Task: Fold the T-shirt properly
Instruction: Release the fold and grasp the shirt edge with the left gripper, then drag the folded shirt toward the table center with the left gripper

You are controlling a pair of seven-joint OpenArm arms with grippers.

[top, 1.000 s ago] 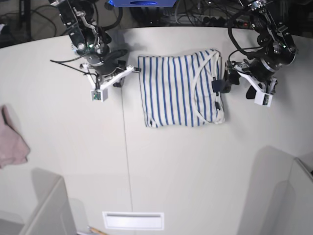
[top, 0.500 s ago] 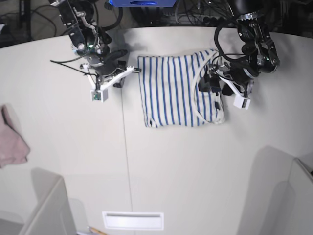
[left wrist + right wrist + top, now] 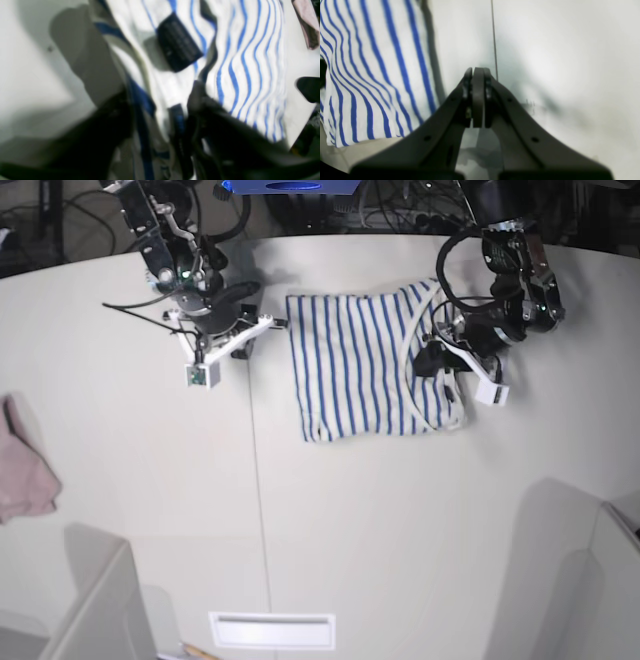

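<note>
A pink cloth [image 3: 25,465] lies at the far left edge of the bench [image 3: 380,520], well apart from everything else. Further right, the right gripper [image 3: 278,323] sits low over the bench just beside the shirt's left edge; in its wrist view the jaws are pressed together with nothing between them, the tips [image 3: 475,72] over bare bench next to a thin seam line [image 3: 493,37].

The shirt [image 3: 360,365] lies folded in the upper middle of the bench, blue stripes running up and down, its neckline curving along the right side. In the left wrist view the dark neck tag [image 3: 178,45] lies on the striped cloth.

At the shirt's right edge the left gripper [image 3: 432,362] is down on the collar area. Its wrist view is blurred: dark fingers [image 3: 210,112] sit either side of a bunched fold of striped cloth, which looks pinched between them.
</note>
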